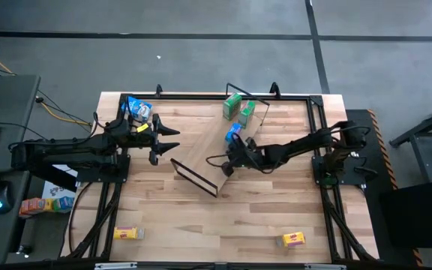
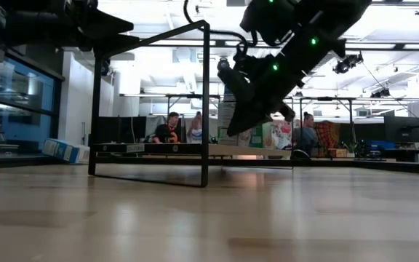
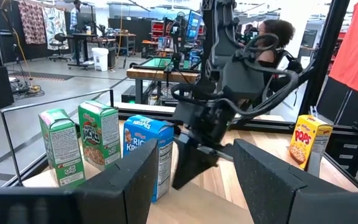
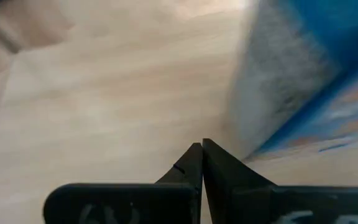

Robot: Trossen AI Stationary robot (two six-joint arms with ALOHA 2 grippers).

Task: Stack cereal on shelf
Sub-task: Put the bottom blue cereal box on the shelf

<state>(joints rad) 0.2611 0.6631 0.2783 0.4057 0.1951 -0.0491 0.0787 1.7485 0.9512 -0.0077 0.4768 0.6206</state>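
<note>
Third box on the shelf, right arm free

Right end effector [image 1: 229, 166], fingers pressed together, sits just beside the blue cereal box [image 3: 149, 155] standing on the shelf [image 1: 201, 154]; next likely nudging it into line with the green boxes. Left end effector [image 1: 172, 138] spread, waiting.

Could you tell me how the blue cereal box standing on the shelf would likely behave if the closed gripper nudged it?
The blue box stands upright on a narrow base, but it would probably slide a little rather than tip. Being thin cardboard, it likely dents easily. The right gripper, fingers shut, sits close beside it on the shelf.
</note>
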